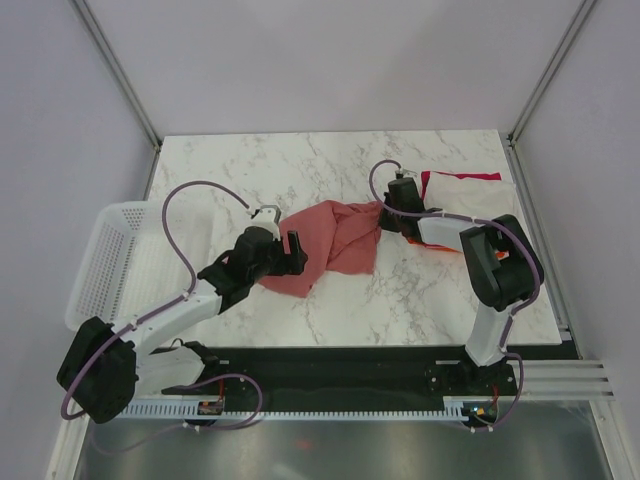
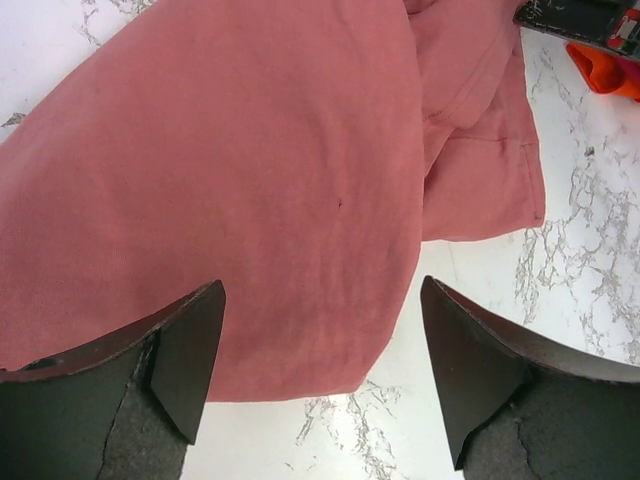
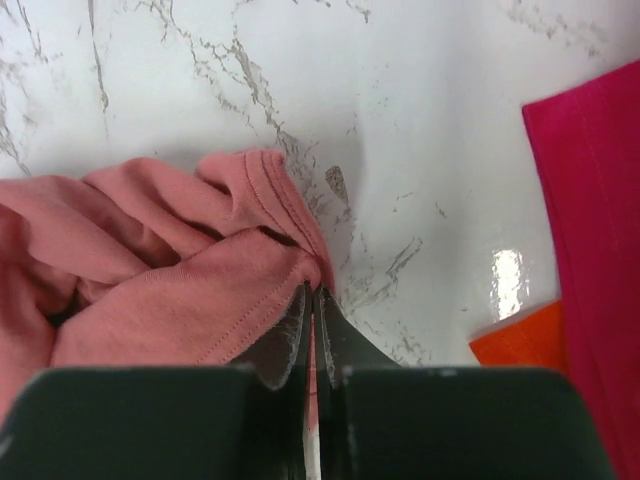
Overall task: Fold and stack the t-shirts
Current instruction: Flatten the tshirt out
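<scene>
my right pincer (image 3: pixel 313 290) is pinched almost flat on the hemmed edge of the salmon-red t-shirt (image 3: pixel 180 260), a sliver of cloth showing between the jaws, i judge so as to draw that end out and spread the bunch; the shirt lies crumpled about the middle of the marble surface (image 1: pixel 300 160). my left pincer (image 2: pixel 320 300) hangs wide apart over the shirt's other end, holding nothing, likely placed for a second hold; the magenta t-shirt (image 3: pixel 590 200) and orange t-shirt (image 3: pixel 520 340) lie near the far right corner, apart from it, where the stack seems meant.
</scene>
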Available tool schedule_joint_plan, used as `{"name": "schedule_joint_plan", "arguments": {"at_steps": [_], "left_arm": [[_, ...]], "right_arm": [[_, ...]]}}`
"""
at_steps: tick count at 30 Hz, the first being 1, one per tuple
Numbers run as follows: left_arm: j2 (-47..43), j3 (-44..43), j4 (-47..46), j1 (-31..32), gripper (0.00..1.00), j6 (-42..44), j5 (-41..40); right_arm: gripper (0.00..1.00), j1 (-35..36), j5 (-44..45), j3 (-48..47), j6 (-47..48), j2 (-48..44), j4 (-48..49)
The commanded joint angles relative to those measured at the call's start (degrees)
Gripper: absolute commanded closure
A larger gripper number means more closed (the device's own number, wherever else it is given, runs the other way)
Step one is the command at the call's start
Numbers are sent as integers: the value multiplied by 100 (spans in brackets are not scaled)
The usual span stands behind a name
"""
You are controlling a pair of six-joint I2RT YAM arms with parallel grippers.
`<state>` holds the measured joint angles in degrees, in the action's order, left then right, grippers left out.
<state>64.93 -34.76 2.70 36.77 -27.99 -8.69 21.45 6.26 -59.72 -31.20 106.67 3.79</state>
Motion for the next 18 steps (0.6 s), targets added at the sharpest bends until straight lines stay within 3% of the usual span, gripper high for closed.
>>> {"name": "schedule_joint_plan", "arguments": {"at_steps": [1, 8, 18], "left_arm": [[-164, 206, -551, 23, 14, 408, -19], [20, 313, -753, 23, 14, 478, 139], [196, 295, -832, 49, 15, 531, 394]], "right_arm": [[100, -27, 305, -224, 166, -225, -45], [100, -27, 1025, 101, 185, -955, -361], [100, -361, 1791, -100, 193, -420, -1311]]}}
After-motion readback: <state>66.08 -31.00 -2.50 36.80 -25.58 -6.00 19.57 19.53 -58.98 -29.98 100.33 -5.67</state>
